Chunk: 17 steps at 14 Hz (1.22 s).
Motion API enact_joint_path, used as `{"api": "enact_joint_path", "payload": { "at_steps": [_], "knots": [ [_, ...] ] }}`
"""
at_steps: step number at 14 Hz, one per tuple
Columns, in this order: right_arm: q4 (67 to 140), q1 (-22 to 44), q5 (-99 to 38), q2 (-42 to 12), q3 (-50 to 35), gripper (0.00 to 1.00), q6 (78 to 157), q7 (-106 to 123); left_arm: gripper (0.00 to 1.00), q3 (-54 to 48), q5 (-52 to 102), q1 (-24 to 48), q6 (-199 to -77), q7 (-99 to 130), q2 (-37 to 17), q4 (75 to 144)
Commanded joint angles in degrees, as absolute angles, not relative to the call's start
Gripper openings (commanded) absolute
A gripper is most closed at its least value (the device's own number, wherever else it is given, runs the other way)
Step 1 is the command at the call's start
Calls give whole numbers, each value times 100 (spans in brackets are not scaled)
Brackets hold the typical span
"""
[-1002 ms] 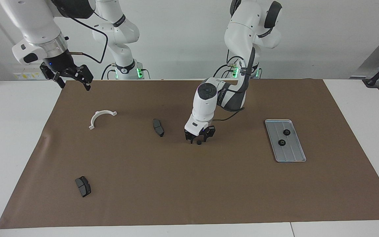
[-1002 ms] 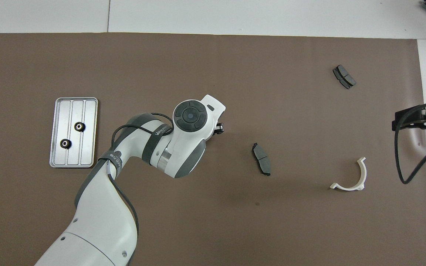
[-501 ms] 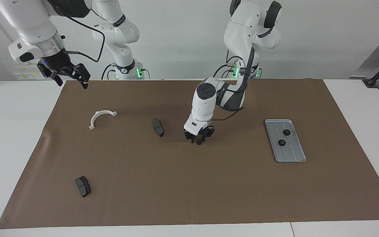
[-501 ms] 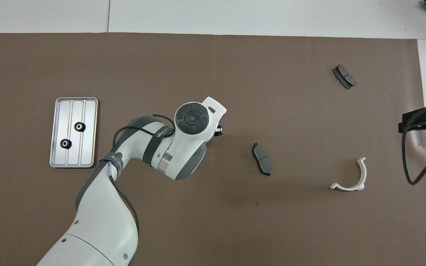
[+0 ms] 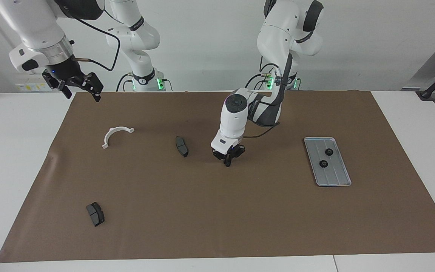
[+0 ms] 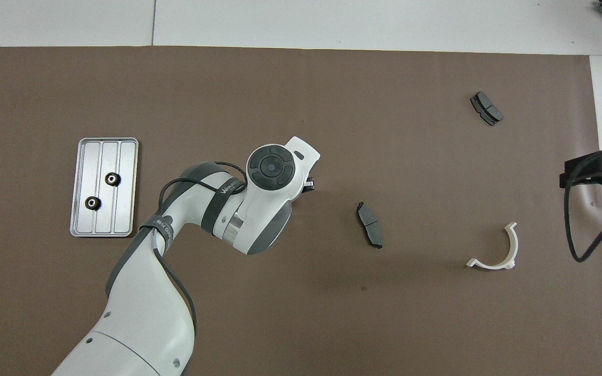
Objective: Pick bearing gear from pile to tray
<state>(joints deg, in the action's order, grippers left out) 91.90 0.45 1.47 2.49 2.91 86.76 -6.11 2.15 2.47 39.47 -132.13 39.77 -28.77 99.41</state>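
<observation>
Left gripper (image 5: 228,162) is sitting low on the brown mat (image 5: 217,211), mid-table, pointing straight down. Fingers are pinching tight together on a small black gear (image 5: 228,164); the gear is barely showing between the tips, at mat level. I cannot tell whether it is resting on the mat or just clear of it. In the overhead view the left arm's wrist is covering the grip; only a dark edge of the gripper is poking out.

Tray (image 5: 344,177) is lying on the mat well apart from the left gripper, toward the left arm's end of the table. Two black gears are lying in it: one (image 5: 329,152) nearer the robots, one (image 5: 323,163) just beside it, farther from the robots.

One dark grey brake pad (image 5: 181,146) is lying near the left gripper, toward the right arm's end. The white arc bracket (image 5: 116,135) is lying farther along that way, well apart from the left gripper. The second brake pad (image 5: 95,214) is lying well apart from both grippers, toward the right arm's end and farther from the robots than the bracket.

Right gripper (image 5: 83,93) is waiting, raised over the mat's edge at the right arm's end, jaws spread wide, holding nothing. The bracket is the nearest part below it.
</observation>
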Motion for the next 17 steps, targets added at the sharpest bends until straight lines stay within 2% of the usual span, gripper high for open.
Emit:
{"api": "enact_joint_path", "payload": {
  "at_steps": [1, 4, 7, 9, 17],
  "knots": [
    [9237, 9, 70, 325, 272, 100, 8640, -457, 0, 290, 132, 4008, -13281, 4008, -2751, 10152],
    [9237, 9, 70, 334, 272, 100, 8640, -457, 0, 308, 97, 3755, -12913, 3868, -2760, 9837],
    [9237, 9, 70, 325, 264, 100, 8640, -457, 0, 281, 140, 2947, -12271, 3018, -2559, 9528],
    [9237, 9, 70, 334, 272, 100, 8640, -457, 0, 281, 176, 2341, -12182, 2140, -2295, 9728],
    [9237, 9, 70, 325, 272, 100, 8648, -457, 5, 290, 176, 450, -12181, -1359, -1996, 10423]
  ]
}}
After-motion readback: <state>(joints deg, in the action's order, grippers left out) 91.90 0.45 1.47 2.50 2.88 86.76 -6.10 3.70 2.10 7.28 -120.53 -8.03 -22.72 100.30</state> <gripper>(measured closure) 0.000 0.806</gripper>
